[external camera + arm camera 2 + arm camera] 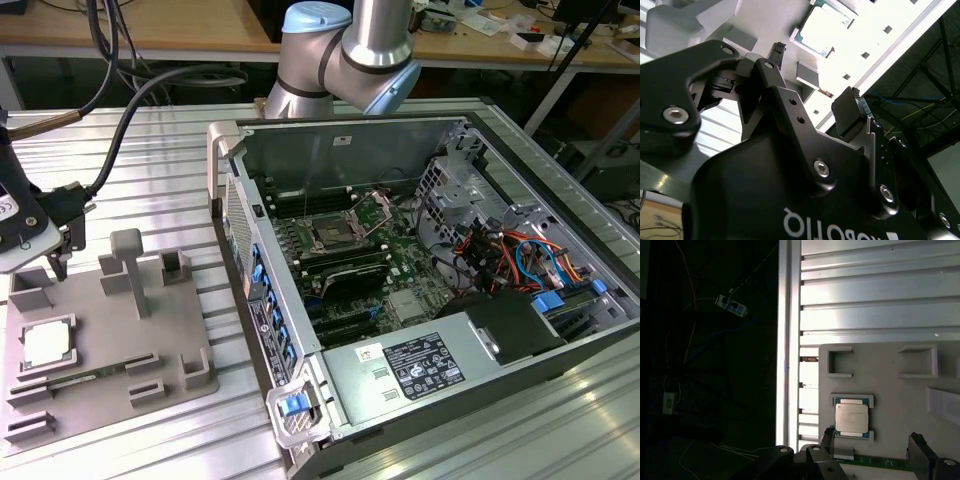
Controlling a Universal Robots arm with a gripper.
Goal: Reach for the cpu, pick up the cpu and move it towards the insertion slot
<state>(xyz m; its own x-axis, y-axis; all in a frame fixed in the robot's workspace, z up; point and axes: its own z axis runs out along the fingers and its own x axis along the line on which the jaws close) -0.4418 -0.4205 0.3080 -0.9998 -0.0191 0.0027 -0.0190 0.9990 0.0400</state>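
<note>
In a recess of the grey fixture [105,325] on the table [170,170], the cpu [45,345] is left lying flat and ungrasped, the claw [62,255] being held wide and empty well above it, so a fingertip could be jammed on the recess wall by a skewed descent.
</note>
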